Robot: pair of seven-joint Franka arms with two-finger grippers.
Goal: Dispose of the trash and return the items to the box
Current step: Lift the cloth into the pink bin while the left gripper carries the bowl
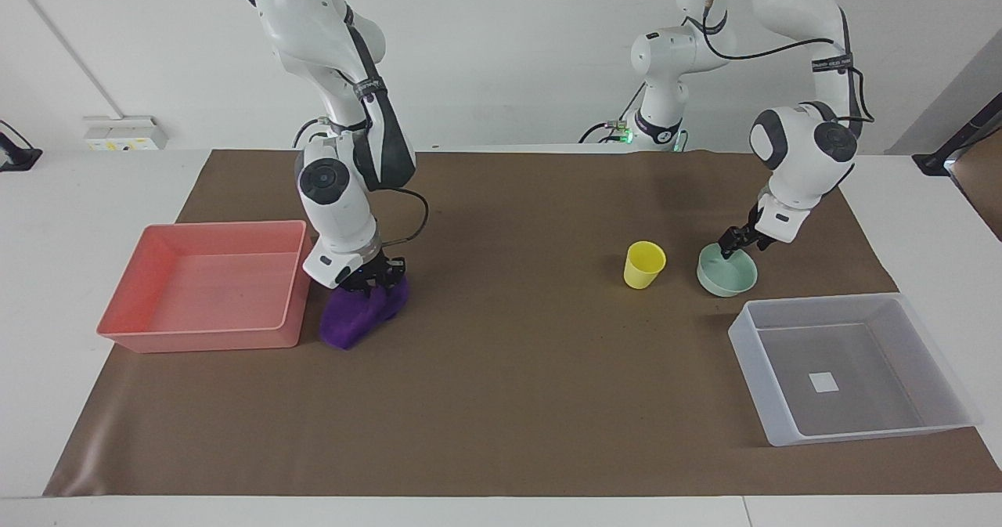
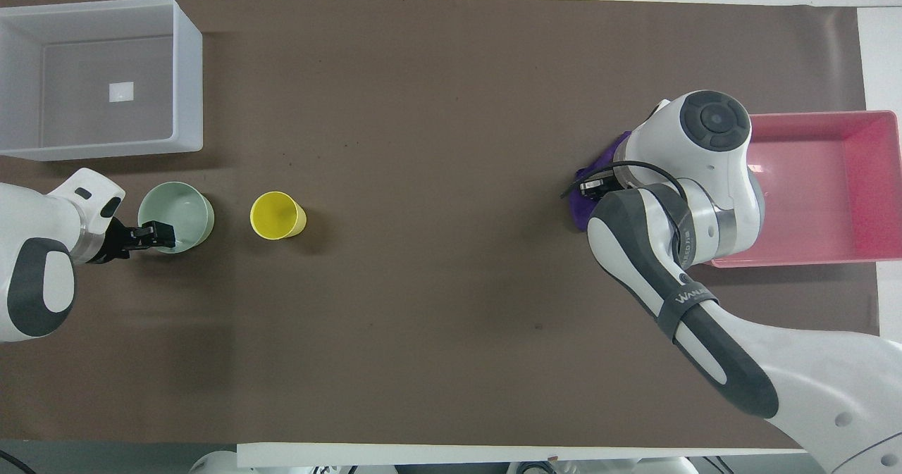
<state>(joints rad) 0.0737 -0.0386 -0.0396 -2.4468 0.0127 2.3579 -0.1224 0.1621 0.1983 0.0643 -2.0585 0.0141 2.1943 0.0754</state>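
The purple cloth wad (image 1: 356, 319) lies on the brown mat beside the pink tray (image 1: 200, 337). My right gripper (image 1: 374, 279) is pressed down into the top of the wad; in the overhead view the right arm hides most of the cloth (image 2: 582, 212). The mint-green bowl (image 1: 734, 278) and the yellow cup (image 1: 644, 265) stand side by side at the left arm's end. My left gripper (image 1: 736, 247) is open, low at the bowl's rim nearer the robots, one finger inside the bowl (image 2: 182, 206). The translucent bin (image 1: 814, 301) with a white label stands empty, farther from the robots than the bowl.
The pink tray (image 2: 874, 178) is empty at the right arm's end of the table. The cup (image 2: 277, 215) stands close beside the bowl, toward the table's middle. The bin's wall (image 2: 187, 72) is about a hand's width from the bowl. The brown mat (image 1: 509, 370) covers the table.
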